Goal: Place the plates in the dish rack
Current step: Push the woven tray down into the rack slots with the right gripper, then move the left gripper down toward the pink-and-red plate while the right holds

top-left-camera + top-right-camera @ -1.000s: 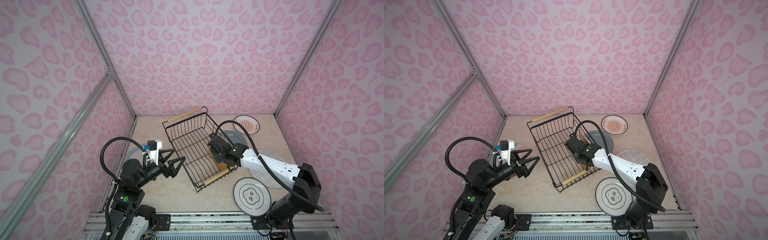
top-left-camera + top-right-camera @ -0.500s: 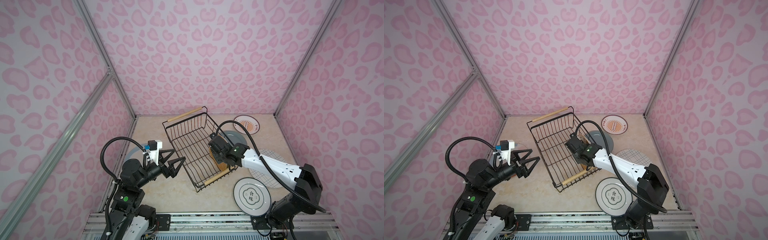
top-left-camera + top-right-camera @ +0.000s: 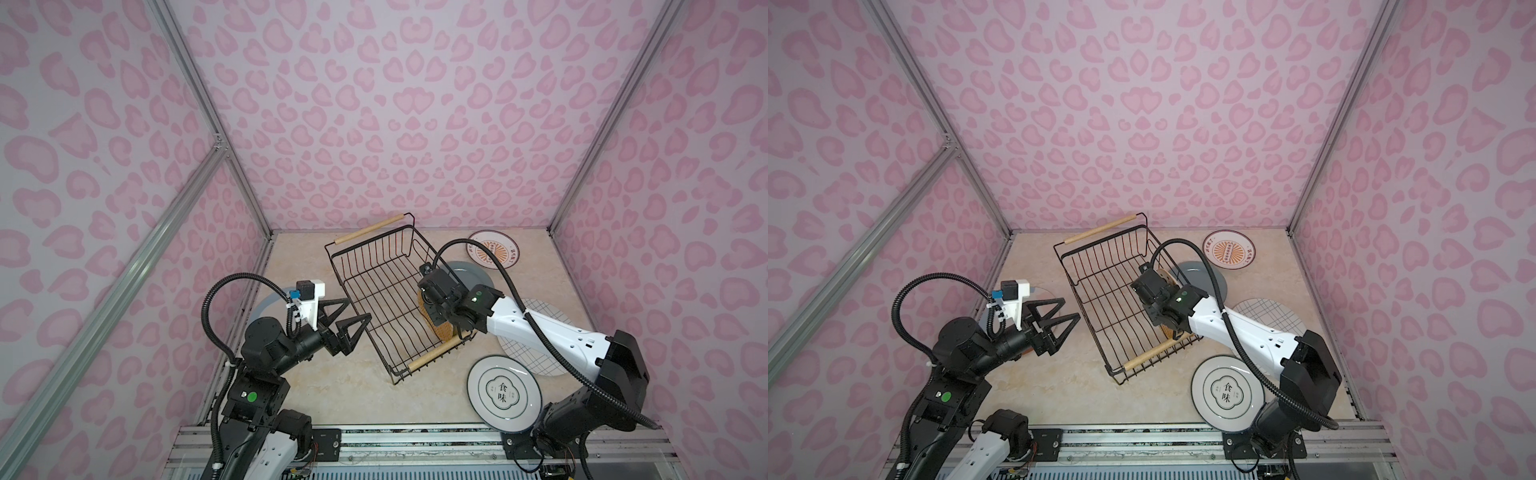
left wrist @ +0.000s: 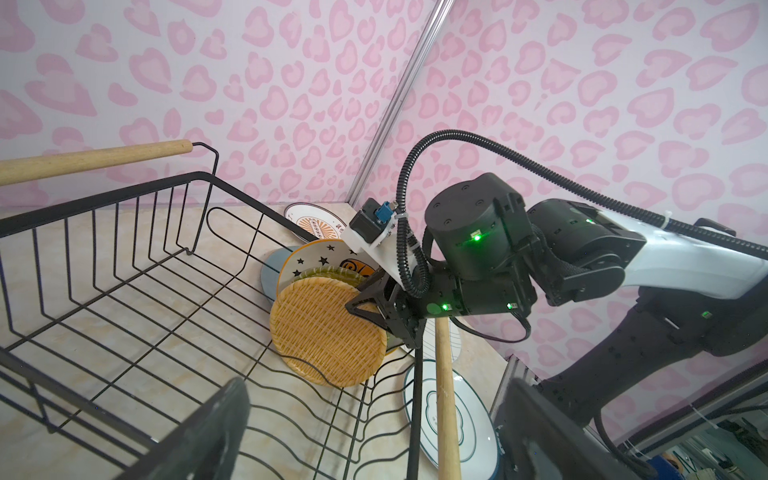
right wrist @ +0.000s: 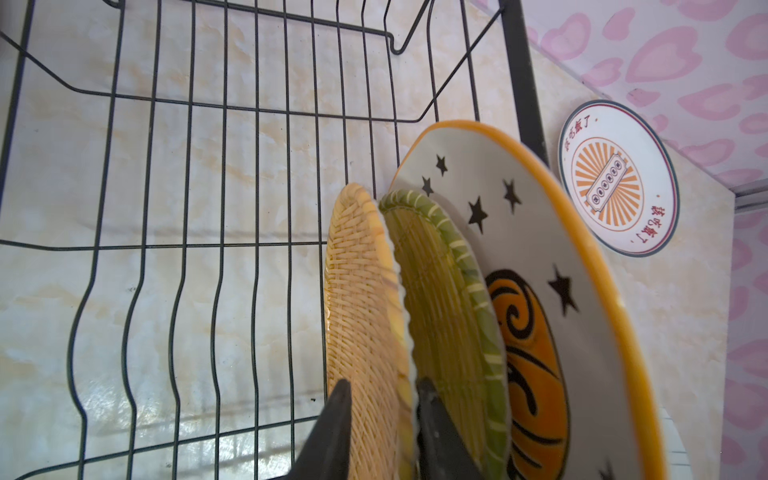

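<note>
Jaws of right gripper (image 5: 382,384) straddle round woven plate (image 5: 361,291) — upright.

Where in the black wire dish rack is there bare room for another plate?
Free: the black wire dish rack, from the round yellow woven plate to the far wooden handle. Crowded: the near part of the right side, holding that plate, a green-rimmed woven plate and a starred plate.

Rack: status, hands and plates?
Left hand open, empty, beside rack. Right hand straddles woven plate rim in rack, grip unclear. Green-rim plate, star plate racked beside it. Nothing blocking.
</note>
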You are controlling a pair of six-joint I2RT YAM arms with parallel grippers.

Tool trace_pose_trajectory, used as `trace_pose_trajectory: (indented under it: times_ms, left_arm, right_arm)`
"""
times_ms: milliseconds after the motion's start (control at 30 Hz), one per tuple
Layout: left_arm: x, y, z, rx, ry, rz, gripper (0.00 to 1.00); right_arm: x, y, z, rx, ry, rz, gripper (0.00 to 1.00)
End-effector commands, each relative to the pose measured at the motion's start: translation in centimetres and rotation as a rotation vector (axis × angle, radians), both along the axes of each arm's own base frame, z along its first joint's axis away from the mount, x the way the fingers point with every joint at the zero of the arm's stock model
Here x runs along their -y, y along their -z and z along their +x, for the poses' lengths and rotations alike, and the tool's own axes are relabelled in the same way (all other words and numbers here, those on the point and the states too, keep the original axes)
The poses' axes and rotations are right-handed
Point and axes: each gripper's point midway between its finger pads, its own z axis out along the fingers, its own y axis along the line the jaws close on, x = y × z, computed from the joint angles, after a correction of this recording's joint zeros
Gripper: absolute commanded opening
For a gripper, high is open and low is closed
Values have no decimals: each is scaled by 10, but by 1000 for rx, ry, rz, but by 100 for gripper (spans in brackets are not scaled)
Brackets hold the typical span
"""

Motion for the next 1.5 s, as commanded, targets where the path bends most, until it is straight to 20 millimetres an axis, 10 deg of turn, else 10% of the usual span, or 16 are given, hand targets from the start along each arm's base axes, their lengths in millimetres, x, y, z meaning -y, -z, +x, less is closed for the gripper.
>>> trace_pose_trajectory:
  times_ms: [0,1033,1467]
  left_arm:
    - [1,-5,0,35,8,-3,98]
    - [1,-5,0,33,6,-2,98]
    - [-10,23,17,-86,-104,56,97]
  right_arm:
    - [-5,-4,0,3,-5,26,29]
    - [-11,-46,-11,53,-50,141,39]
    - [-13,-69,-16,123,-109,240,74]
